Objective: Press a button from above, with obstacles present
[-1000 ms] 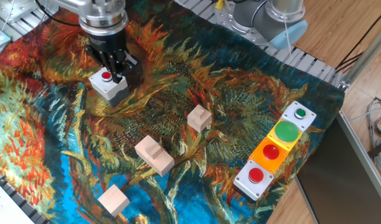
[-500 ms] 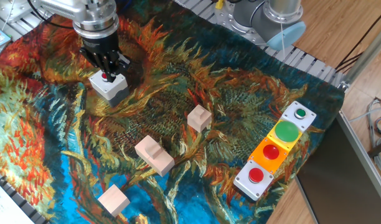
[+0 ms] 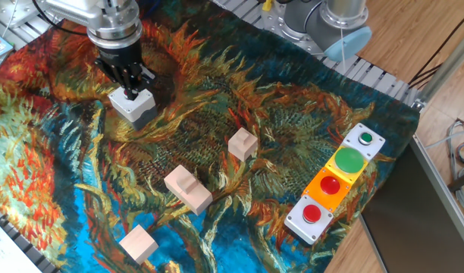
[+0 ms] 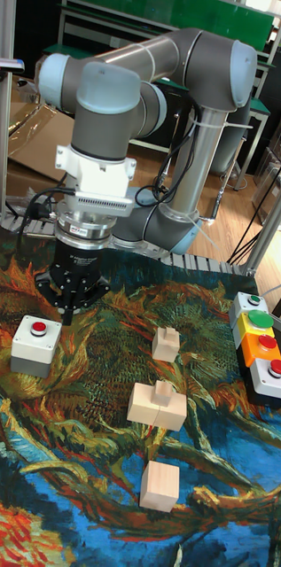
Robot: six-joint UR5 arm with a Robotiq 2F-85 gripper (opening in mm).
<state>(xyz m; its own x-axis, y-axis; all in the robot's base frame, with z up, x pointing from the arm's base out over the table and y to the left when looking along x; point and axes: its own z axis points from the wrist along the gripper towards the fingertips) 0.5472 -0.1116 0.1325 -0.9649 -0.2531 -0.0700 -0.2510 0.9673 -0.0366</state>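
Small red button on a light-grey square box [image 3: 133, 104] sits under the black gripper [image 3: 130, 92], jaw state unclear; three pale wooden blocks [image 3: 188, 189] lie well apart.

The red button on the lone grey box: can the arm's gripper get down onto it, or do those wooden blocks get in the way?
Probably yes. The gripper hangs close above the button, and nothing shows between them. The three wooden blocks lie apart from the box, off to one side.

Arm: reaches in from the back, forearm bent over, wrist vertical.
Hand [image 3: 130, 92]: points straight down, low at the left rear.
Fingers [image 4: 69, 310]: dark, tapering to a tip; gap not discernible.
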